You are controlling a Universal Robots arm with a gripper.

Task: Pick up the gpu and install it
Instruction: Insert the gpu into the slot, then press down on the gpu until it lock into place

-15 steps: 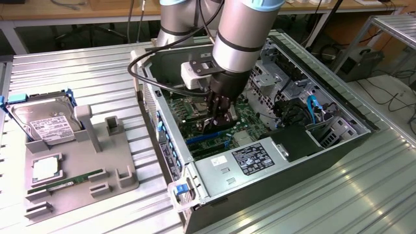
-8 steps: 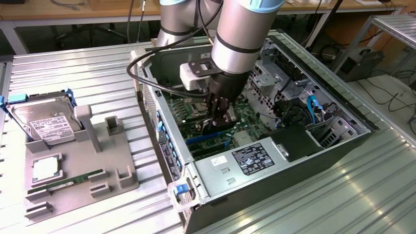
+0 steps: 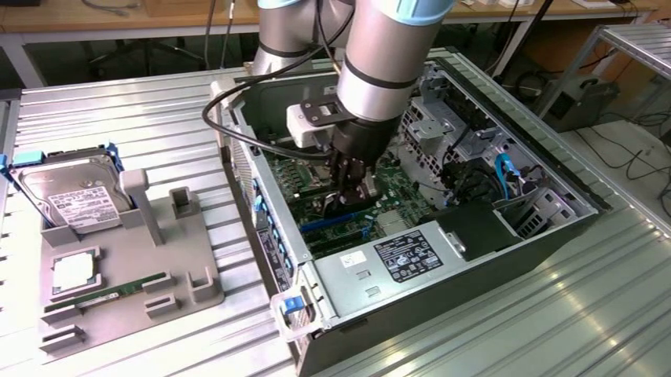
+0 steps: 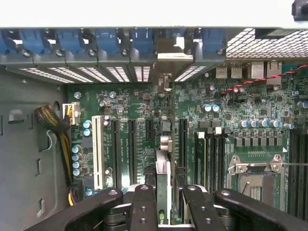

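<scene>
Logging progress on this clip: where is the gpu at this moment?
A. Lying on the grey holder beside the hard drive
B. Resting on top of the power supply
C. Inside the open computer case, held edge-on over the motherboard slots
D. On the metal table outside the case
C: in the wrist view the gpu stands edge-on in the pincer over the motherboard slots; in the exterior view the pincer is down inside the computer case.

Hard drive [image 3: 71, 195], CPU [image 3: 75, 272] and memory stick [image 3: 110, 294] on grey fixture [image 3: 157, 228], exterior view's left; open PC case [image 3: 545, 206] right.
</scene>
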